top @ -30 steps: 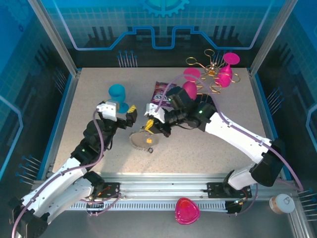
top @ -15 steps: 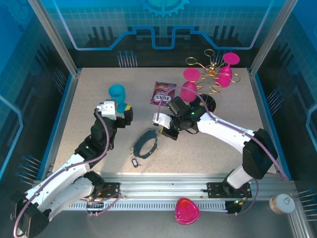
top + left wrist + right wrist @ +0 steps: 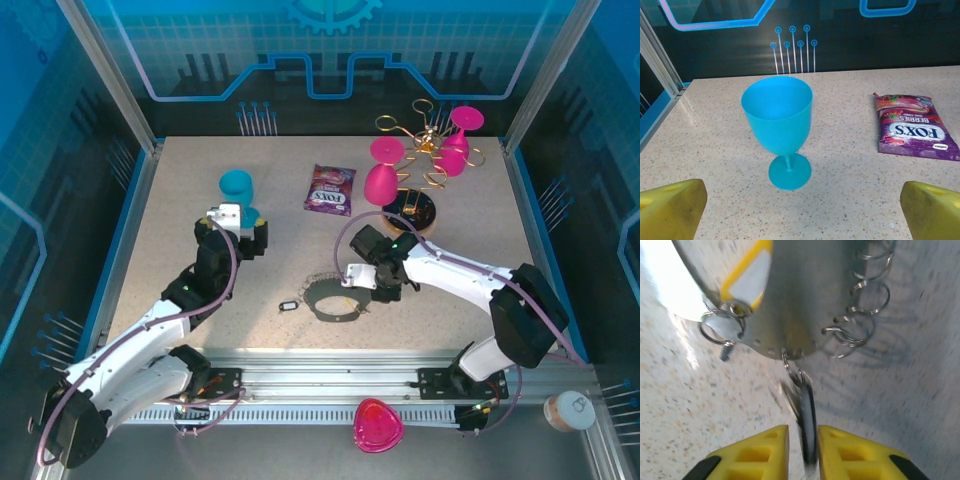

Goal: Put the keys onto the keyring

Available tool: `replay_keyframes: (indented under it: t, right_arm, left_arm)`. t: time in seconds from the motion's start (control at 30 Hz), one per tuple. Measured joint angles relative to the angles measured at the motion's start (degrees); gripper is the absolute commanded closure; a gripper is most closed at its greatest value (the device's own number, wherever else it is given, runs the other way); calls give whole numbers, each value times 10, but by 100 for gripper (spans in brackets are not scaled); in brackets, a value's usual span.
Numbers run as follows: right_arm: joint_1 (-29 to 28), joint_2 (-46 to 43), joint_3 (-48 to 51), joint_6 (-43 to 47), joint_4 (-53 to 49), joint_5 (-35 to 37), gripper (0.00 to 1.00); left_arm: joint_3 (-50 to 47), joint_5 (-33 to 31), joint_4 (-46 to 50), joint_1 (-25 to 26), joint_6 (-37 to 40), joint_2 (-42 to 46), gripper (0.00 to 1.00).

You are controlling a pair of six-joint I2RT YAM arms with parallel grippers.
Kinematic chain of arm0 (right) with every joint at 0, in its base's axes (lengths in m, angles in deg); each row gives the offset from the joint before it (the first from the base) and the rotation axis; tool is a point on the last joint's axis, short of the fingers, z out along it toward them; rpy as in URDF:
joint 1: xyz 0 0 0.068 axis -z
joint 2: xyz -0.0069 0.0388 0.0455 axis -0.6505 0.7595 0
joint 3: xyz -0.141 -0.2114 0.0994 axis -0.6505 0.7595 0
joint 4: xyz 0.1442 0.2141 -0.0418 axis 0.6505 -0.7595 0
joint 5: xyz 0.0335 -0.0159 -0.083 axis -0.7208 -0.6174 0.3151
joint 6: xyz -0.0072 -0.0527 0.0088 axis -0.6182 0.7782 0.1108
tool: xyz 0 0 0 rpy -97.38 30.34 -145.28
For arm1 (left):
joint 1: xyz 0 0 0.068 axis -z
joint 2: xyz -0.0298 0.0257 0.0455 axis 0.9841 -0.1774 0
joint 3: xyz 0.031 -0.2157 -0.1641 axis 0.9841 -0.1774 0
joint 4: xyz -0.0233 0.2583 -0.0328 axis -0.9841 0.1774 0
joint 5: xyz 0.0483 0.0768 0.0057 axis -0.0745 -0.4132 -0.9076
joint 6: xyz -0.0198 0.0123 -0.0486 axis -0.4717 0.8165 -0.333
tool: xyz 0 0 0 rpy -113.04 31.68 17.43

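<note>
Right tool, seen from above, sits low over the far-right rim of the keyring. The keyring lies flat on the desk, close to the middle of its near edge. Whether the tool grips anything cannot be told from up here. One of the keys lies just left of the ring, already attached to it. Left tool stands beside the teal goblet toward the left edge, well apart from the work.

Left wrist view: its fingers are spread wide with nothing between them. The goblet stands upright ahead, with a candy bag to its right.

Right wrist view gives detail too small from above. It shows a coiled silvery stretch, small wire rings and a thin dark piece. That piece, probably a key, sits edge-on in the narrow gap between the yellow fingers. Blur hides whether they pinch it or stand clear of it.

The step looks like threading. It would go best with the ring kept from sliding and the key held by its head.
</note>
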Motion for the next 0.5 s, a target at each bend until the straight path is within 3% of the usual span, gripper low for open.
replay_keyframes:
  t: [0.27,0.5]
  right_arm:
    - [65,-76,8,-23,-13,65,55]
    - [244,-228,41,-151,105,-49,42]
  left_arm:
    - [-19,-26,10,-30,0,7,1]
    - [-71,-46,10,-82,0,45,1]
